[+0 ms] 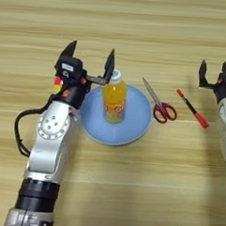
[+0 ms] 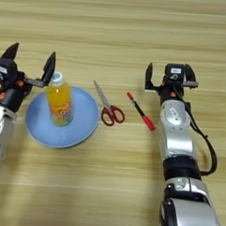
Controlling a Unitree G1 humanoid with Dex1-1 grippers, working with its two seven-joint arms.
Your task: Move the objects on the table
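While one bottle (image 1: pixel 114 100) stands plated, one scissors (image 1: pixel 160 104), one pen (image 1: pixel 192 108).

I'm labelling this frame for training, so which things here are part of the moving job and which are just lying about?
Part of the job:
orange bottle, standing on the blue plate
left claw, open, beside the bottle's cap

Lying about for now:
red-handled scissors
red-and-black pen
right claw, open, idle right of the pen
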